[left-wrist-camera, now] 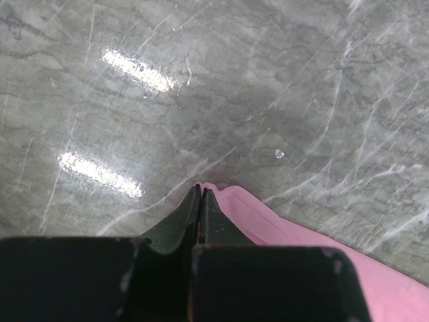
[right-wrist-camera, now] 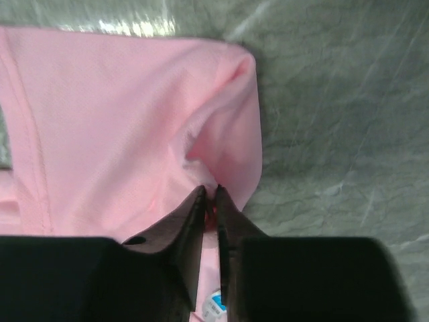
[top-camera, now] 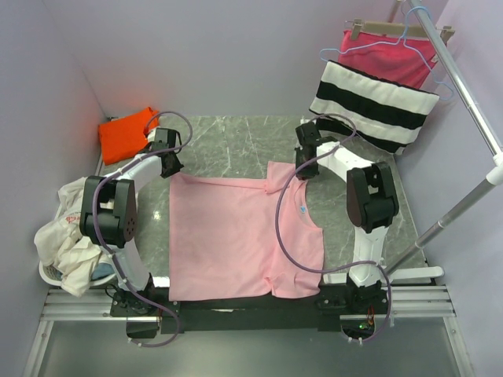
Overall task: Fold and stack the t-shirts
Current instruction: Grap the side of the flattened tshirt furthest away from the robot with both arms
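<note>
A grey veined marble tabletop fills the middle. At its far right corner a black-and-white striped cloth hangs from a blue hanger, with a magenta cloth just behind it, both beside a slanting silver metal rail. At the left edge, a white basket holds crumpled whitish cloths.
</note>
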`<action>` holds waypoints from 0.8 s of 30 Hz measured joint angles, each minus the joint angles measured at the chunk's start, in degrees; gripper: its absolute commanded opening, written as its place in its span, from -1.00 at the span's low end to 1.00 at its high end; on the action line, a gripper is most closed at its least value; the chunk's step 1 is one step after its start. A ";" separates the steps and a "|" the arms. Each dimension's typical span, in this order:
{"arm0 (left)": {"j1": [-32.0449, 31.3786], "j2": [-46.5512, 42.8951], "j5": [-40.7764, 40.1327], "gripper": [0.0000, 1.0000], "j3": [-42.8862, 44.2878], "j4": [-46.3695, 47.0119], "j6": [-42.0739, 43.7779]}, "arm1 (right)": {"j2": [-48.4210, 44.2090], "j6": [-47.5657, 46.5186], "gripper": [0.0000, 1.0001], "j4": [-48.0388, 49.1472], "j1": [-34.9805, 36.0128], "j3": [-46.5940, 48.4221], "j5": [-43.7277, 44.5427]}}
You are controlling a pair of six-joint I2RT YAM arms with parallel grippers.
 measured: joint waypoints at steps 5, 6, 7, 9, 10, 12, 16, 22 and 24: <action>0.00 0.00 -0.04 -0.98 0.00 -0.09 0.35 | -1.22 0.13 -1.00 0.79 -0.48 -3.63 -0.09; 0.00 0.00 -0.13 -0.98 0.00 -0.20 0.44 | -1.90 0.26 -1.00 0.87 -0.74 -4.55 0.22; 0.00 0.00 -0.35 -0.98 0.00 -0.35 0.57 | -2.86 0.37 -1.00 1.03 -1.11 -5.73 0.87; 0.00 0.00 -1.09 -0.98 0.00 -0.68 0.85 | -5.64 0.98 -1.00 1.09 -2.05 -8.59 2.82; 0.00 0.00 -1.60 -0.98 0.00 -0.98 0.90 | -7.13 1.20 -1.00 0.87 -2.62 -9.86 4.00; 0.00 0.00 -2.71 -0.98 0.00 -1.62 0.96 | -10.97 2.10 -1.00 0.20 -3.87 -12.81 7.21; 0.02 0.00 -5.40 -0.98 0.00 -3.06 1.11 | -16.55 4.24 -1.00 -1.57 -6.19 -15.87 14.01; 0.02 0.00 -8.11 -0.98 0.02 -4.35 1.11 | -13.33 6.69 0.35 -1.99 -8.20 -16.09 19.69; 0.13 0.00 -8.57 -0.98 0.02 -4.46 1.14 | -11.91 6.64 0.46 -2.62 -8.79 -16.33 21.22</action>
